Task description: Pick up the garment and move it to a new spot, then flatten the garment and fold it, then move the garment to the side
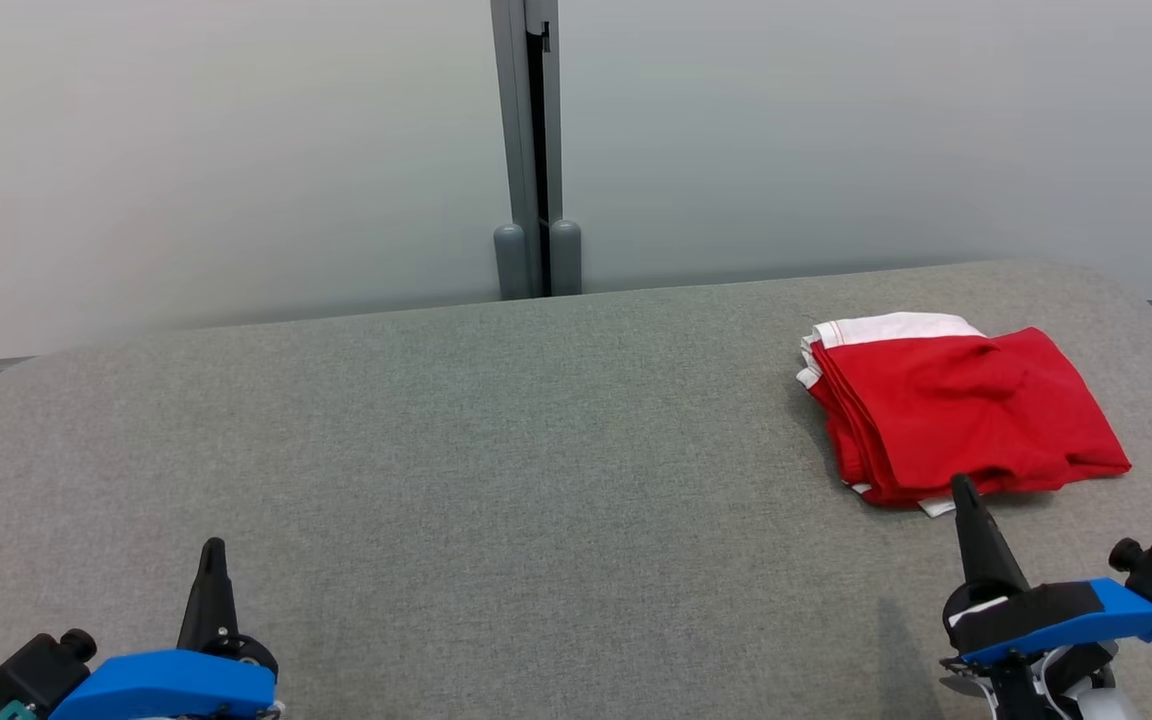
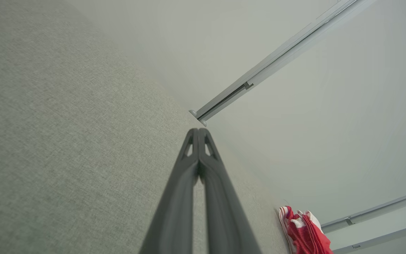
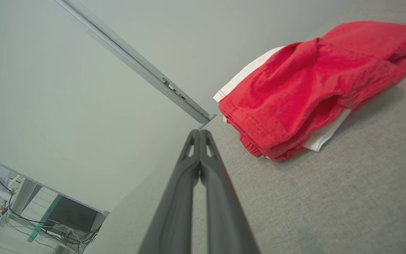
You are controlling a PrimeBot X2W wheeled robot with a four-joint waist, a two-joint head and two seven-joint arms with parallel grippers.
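A red garment with white trim [image 1: 956,415] lies folded in a neat stack at the far right of the grey fabric table [image 1: 496,440]. In the right wrist view the garment [image 3: 305,88] sits just right of my fingers, red layers over a white edge. My right gripper [image 1: 964,490] is shut and empty, its tip just short of the stack's near edge. Shut and empty as well, my left gripper [image 1: 212,548] rests at the lower left, far from the cloth. The left wrist view catches the garment [image 2: 305,231] small at the bottom right.
A pale wall with a grey vertical post [image 1: 533,150] stands behind the table. The table's rounded far corners [image 1: 1126,285] curve off at right and left. Wide bare fabric spans the middle and left. The right wrist view shows floor equipment and cables [image 3: 48,218] beyond the table edge.
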